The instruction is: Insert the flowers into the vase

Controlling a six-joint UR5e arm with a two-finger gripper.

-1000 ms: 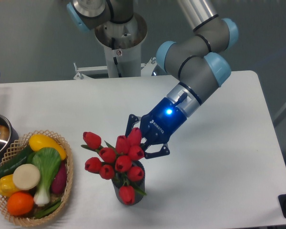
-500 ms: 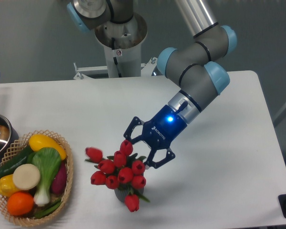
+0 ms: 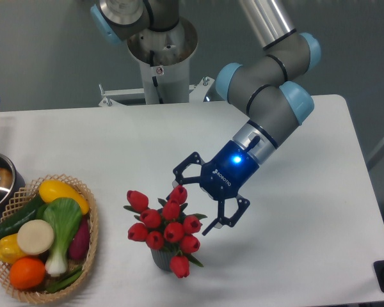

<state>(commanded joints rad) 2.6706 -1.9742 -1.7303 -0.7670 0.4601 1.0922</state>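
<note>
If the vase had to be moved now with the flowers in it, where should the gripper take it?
Probably low on the vase, by its ribbed side wall, coming in level from the right, where the open gripper is. The flowers spread wider than the rim and hide it from above, so a top-down grasp looks blocked.

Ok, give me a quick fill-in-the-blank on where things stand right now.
The flowers stand in the ____.
The gripper beside them has its jaws ____.
The wicker basket of vegetables sits to the camera's ____ of the vase.
The tulip buds are ____ in colour.

Missing words: vase; open; left; red
</note>
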